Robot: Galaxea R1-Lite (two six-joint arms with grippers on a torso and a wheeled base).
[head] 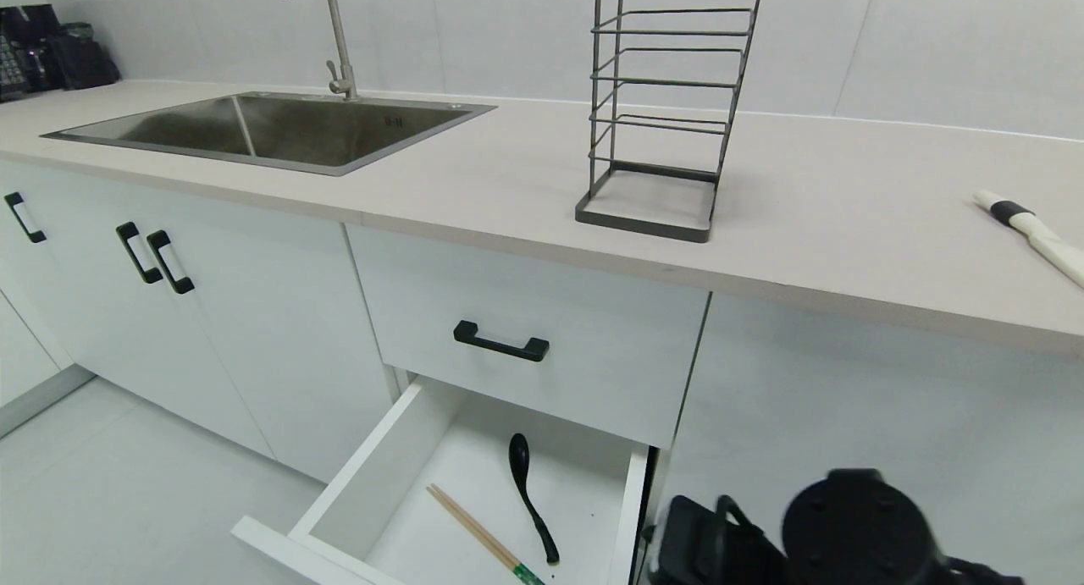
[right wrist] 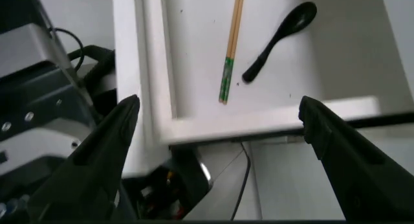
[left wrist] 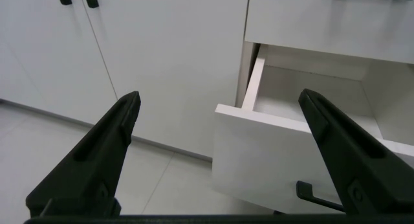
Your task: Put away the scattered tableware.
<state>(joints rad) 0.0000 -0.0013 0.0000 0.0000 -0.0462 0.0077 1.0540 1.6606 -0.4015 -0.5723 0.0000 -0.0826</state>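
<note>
Black spoon (head: pixel 532 496) and wooden chopsticks (head: pixel 483 534) side by side, already in the open drawer (head: pixel 373 475) under the desk (head: pixel 847 204). Out on the desk, far right: a pale-handled utensil (head: pixel 1033 234) with a black band, well apart from the wire rack (head: pixel 669 111). Left claw (left wrist: pixel 218 94) spread wide, holding nothing, low before the drawer's outer corner. Right claw (right wrist: pixel 218 101) likewise parted and bare, above the drawer. Judged mostly done; left to do: fetch that utensil, stow it, shut the drawer.

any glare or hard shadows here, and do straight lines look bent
Head view: soft even light, sheen in the sink, no hard shadows; edges of the cabinet doors lean, unbent. Right wrist view: no strong glare on the black spoon or chopsticks in the drawer.
</note>
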